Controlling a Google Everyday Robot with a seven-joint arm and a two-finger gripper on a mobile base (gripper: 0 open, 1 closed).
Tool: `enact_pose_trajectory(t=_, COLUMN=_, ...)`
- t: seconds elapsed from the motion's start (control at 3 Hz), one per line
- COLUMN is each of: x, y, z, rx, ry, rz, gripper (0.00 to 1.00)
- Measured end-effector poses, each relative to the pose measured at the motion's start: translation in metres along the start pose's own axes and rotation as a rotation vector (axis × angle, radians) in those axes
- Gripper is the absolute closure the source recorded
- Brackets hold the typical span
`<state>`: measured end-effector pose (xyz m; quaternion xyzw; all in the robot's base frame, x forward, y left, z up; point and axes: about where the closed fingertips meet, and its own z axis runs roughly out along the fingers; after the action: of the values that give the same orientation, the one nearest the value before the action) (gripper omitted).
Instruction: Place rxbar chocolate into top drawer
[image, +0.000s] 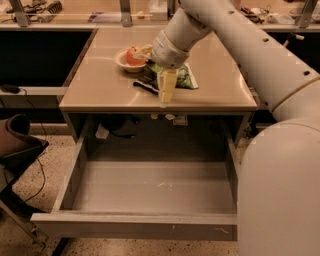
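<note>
The rxbar chocolate (145, 87), a slim black bar, lies on the beige table (100, 90) near its front edge, just left of my gripper. My gripper (166, 95) hangs over the table's front middle, pointing down, right beside the bar and apart from it, in front of the green bag (183, 78). The top drawer (135, 225) is pulled wide open below the table, and its grey inside holds nothing.
A white bowl (121, 62) with a red apple (133, 54) stands behind the bar. My white arm fills the right side of the view. A dark chair (15, 145) stands at the left. Cluttered shelves run along the back.
</note>
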<state>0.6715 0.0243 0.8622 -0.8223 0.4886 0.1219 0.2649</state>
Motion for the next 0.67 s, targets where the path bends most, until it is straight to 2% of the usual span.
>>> enact_pose_trajectory(t=0.33, x=0.001, y=0.001, z=0.006, rx=-0.016, ry=0.006, rz=0.011, gripper=0.0)
enact_pose_trajectory(t=0.67, x=0.022, y=0.007, z=0.025, rx=-0.066, ry=-0.027, rz=0.057, gripper=0.0)
